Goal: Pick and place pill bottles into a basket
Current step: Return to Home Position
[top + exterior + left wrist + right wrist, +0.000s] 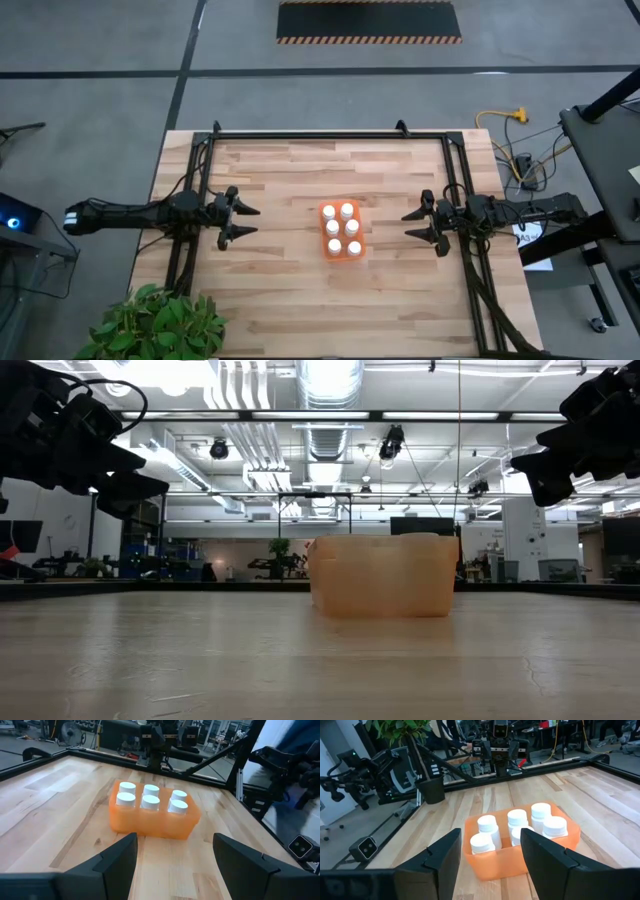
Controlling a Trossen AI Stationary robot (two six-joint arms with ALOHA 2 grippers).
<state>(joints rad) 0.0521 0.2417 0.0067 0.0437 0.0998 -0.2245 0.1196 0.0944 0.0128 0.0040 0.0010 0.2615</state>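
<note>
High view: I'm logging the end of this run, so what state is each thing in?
basket: upright on the table, full
pill bottles: six, upright, capped, all inside the basket
left gripper: open, empty, clear of the basket
right gripper: open, empty, clear of the basket

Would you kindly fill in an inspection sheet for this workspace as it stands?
Surface: pale wooden plank table, no spills seen.
Job's things: six white capped pill bottles stand upright inside the bright orange rectangular plastic basket, mid-table.
Clutter: nothing seen.
Grippers: left gripper and right gripper open, empty, either side of the basket, clear of it.
Cables: yellow cable on the floor beyond the right arm.
Surroundings: green leafy plant at a table corner on the left arm's side; striped black floor mat.
</note>
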